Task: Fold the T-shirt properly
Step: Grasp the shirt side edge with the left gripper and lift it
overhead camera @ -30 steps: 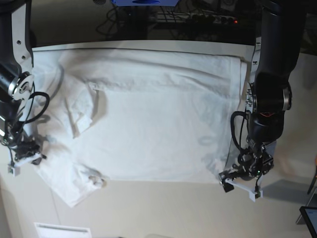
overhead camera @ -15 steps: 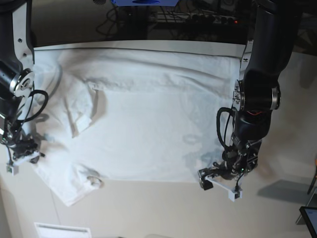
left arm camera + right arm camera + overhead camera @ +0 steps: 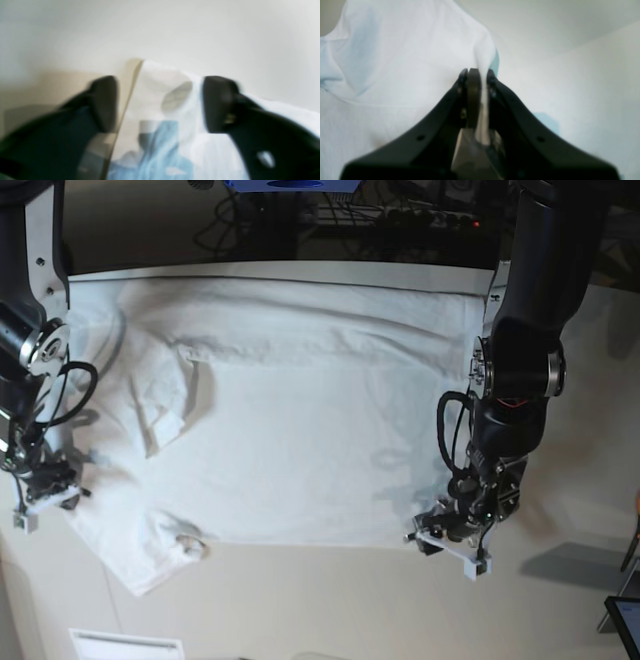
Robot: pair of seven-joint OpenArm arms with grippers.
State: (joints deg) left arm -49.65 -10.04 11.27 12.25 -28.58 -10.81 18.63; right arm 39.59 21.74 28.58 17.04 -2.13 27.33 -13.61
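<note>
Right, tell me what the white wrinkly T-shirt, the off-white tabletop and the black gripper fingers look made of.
White wrinkly T-shirt: soft woven or knit cloth, probably cotton; matte, creased, and it bunches where the right gripper pinches it. Off-white tabletop: smooth, hard, matte, likely laminate. Black gripper fingers: moulded plastic by the look, faint sheen; blur leaves it open.

One T-shirt [image 3: 300, 420]; one table [image 3: 300, 600]; two robot arms
</note>
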